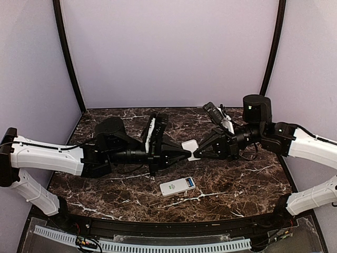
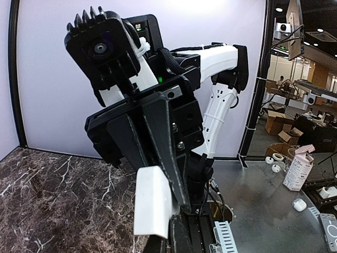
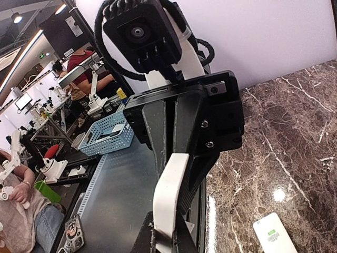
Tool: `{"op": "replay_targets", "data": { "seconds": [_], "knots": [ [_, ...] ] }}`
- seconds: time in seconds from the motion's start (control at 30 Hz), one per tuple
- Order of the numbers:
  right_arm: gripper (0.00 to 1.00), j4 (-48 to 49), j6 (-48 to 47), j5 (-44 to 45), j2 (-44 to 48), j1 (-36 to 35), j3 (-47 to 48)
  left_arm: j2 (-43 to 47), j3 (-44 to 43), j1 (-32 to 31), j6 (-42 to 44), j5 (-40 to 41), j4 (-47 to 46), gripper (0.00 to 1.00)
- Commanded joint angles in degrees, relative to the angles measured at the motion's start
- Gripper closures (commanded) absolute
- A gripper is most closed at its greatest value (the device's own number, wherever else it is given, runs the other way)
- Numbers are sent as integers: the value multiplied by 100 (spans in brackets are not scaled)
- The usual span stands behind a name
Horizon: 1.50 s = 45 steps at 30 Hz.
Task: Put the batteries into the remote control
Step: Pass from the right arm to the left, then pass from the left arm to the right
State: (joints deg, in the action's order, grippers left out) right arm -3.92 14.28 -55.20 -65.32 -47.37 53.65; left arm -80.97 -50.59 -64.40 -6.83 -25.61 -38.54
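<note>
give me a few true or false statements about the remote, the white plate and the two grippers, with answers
1. The remote control lies on the table, nearer the arm bases than both grippers. True.
2. The left gripper holds the remote control. False: its jaws are closed on the white plate, and the remote lies free.
3. The right gripper also grips the white plate. True.
4. The white plate rests on the remote control. False: it is held up between the grippers, apart from the remote.
</note>
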Motion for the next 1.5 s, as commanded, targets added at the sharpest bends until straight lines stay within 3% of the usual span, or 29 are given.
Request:
{"op": "replay_targets", "data": {
  "seconds": [0.0, 0.1, 0.27, 0.47, 0.9, 1.07, 1.37, 1.43, 1.47],
  "knots": [
    [91, -205, 139, 377, -79, 35, -5, 82, 67, -11, 169, 40, -63, 100],
    [75, -261, 139, 678, -5, 35, 14, 62, 55, -11, 141, 79, -54, 100],
    [73, -132, 208, 1043, 143, 38, 12, 10, 15, -6, 147, 127, 47, 100],
    [72, 65, 161, 793, 134, 22, -7, -36, -3, -2, 123, 70, 35, 100],
    [83, 190, -12, 334, -194, -32, 211, -75, -13, -2, 104, 10, 25, 100],
    [99, 236, -21, 237, -204, -35, 207, -102, -21, -2, 79, -31, 7, 100],
    [100, 173, 31, 184, -158, -35, 129, -68, 5, 6, 84, -8, -13, 100],
    [100, 164, 31, 170, -143, -35, 118, -76, 5, 7, 63, 28, -13, 94],
    [100, 159, 31, 156, -132, -31, 113, -76, 9, 11, 53, 46, -6, 82]
  ]
}}
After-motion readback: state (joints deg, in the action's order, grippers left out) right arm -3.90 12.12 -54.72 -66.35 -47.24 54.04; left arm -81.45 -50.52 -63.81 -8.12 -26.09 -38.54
